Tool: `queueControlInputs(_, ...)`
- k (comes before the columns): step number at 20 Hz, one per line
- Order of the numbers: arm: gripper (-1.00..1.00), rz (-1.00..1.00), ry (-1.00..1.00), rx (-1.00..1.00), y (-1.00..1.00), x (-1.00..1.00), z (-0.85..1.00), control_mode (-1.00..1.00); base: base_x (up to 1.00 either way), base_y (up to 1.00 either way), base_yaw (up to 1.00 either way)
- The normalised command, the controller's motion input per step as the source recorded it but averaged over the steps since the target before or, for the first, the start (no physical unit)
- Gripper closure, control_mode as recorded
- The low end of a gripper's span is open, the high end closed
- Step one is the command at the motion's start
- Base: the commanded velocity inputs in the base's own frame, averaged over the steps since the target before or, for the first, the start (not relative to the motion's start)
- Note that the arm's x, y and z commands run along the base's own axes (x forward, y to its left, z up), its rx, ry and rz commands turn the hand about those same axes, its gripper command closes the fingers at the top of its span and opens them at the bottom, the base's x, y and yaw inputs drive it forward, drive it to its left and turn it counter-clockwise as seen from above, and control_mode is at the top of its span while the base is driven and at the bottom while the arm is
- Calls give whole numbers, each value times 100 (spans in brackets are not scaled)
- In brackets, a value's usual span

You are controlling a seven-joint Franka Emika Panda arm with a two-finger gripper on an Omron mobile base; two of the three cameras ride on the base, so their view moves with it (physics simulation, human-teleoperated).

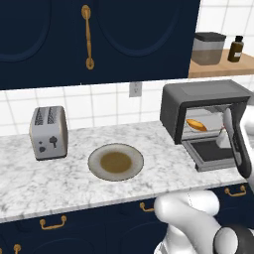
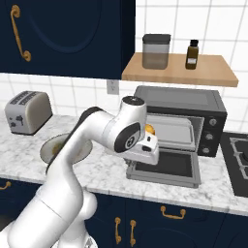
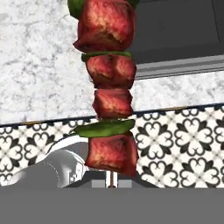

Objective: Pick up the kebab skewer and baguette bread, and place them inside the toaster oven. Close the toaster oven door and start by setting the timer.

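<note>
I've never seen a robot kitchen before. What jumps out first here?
The kebab skewer with red meat chunks looms up close in the hand view, held in the shut gripper. Behind the white arm, the toaster oven stands on the marble counter with its door dropped open and the golden baguette bread already inside.

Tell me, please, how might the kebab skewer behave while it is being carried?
The kebab skewer looks stiff, its chunks lined up on one thin stick. Held at one end, it may swing or twist. The chunks look snugly threaded, so probably won't slide.
</note>
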Motion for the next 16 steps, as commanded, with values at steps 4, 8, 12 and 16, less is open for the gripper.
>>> queueControlInputs(4, 100, 30, 0, 0, -43, 70, 0, -100, 0, 0, 0)
queueControlInputs(8, 100, 31, 0, 2, -11, 70, 0, -100, 0, 0, 0)
queueControlInputs(12, 100, 23, 0, 0, -26, 48, -5, -100, 0, 0, 0)
queueControlInputs(16, 100, 11, 0, 1, -56, 29, 0, -100, 0, 0, 0)
